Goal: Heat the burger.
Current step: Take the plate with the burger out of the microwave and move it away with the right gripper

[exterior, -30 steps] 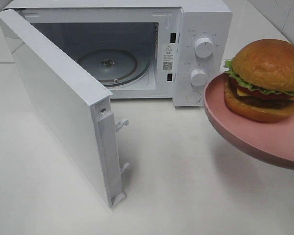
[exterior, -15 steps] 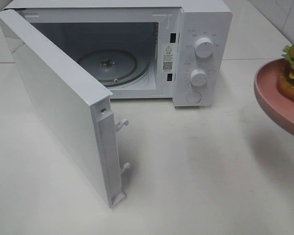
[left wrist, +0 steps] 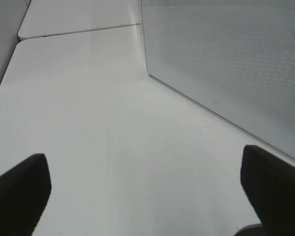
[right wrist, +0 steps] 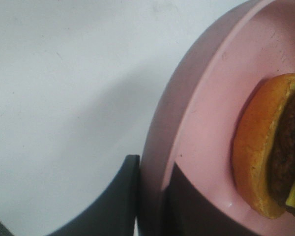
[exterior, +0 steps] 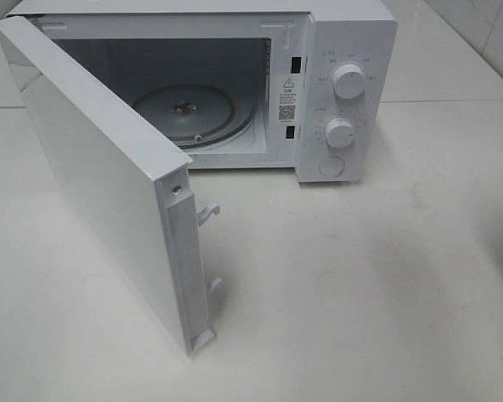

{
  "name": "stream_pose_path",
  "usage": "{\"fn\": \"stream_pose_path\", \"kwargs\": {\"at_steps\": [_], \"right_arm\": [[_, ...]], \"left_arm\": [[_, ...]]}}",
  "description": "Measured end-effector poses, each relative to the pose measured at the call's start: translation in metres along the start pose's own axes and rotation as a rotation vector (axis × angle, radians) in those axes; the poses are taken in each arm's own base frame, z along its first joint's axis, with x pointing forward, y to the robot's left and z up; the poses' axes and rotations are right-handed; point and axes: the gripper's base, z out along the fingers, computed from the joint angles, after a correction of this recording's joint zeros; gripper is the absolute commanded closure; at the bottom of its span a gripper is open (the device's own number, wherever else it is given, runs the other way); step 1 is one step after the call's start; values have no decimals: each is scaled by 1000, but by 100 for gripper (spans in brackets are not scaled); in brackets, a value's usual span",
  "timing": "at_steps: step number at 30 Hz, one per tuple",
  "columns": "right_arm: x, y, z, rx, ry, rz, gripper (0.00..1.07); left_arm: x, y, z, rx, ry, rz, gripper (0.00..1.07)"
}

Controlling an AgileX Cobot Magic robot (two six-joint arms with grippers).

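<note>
Only the right wrist view shows the golden-bunned burger [right wrist: 265, 152], sitting on a round pink plate [right wrist: 206, 132] whose rim the right end effector [right wrist: 150, 196] clamps. The left end effector [left wrist: 147, 196] stands spread wide above the white table [left wrist: 88, 123]. The overhead view shows the open white microwave [exterior: 344, 50]; its sticker [exterior: 287, 96] is unreadable.

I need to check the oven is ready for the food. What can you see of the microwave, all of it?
The microwave is a glossy white box standing on the pale table. Its door is swung wide open toward the left, with two latch hooks on its free edge. Inside, a round glass turntable lies flat and bare. The right-hand panel carries two round dials, a button below them, and a warning sticker beside the cavity. No gripper touches it.
</note>
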Motion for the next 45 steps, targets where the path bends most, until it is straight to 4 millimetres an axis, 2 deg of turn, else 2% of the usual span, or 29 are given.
{"fn": "stream_pose_path", "kwargs": {"at_steps": [4,10,20,34,45], "right_arm": [[4,-2,0,21,49,107,106],[3,-3,7,21,134,174,106],[-10,-3,28,18,245,354,106],[-26,4,60,20,363,458,104],[-43,6,84,47,444,611,102]], "left_arm": [[0,0,0,0,0,0,9],[0,0,0,0,0,0,9],[0,0,0,0,0,0,9],[0,0,0,0,0,0,9],[0,0,0,0,0,0,9]]}}
